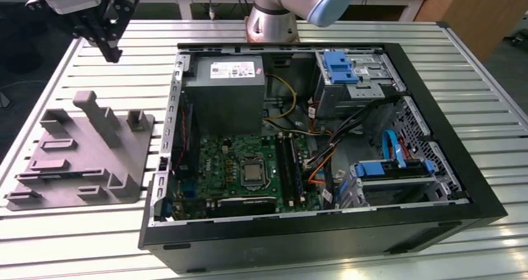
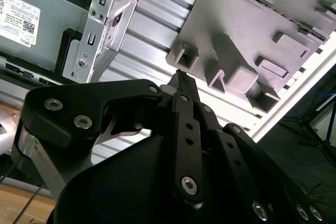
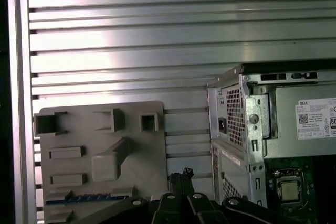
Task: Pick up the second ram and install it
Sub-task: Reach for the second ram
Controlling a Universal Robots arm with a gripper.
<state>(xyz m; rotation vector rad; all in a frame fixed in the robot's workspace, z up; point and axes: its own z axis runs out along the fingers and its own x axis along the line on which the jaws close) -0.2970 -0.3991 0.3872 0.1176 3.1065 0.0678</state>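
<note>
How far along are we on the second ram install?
Early. Nothing looks done: the gripper hangs shut and empty, high up near the grey fixture beside the open case. A dark strip, possibly the second ram, lies on the fixture in the first wrist view. Picking it up and seating it in the motherboard slots remain.

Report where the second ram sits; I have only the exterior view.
Observer: In the first wrist view a dark bluish strip, likely the second ram, lies along a slot of the grey fixture, on the side nearest the arm.
Operator: Now give me the state of the fingers.
Observer: In the second wrist view the gripper has its tips pressed together, with nothing between them.
</note>
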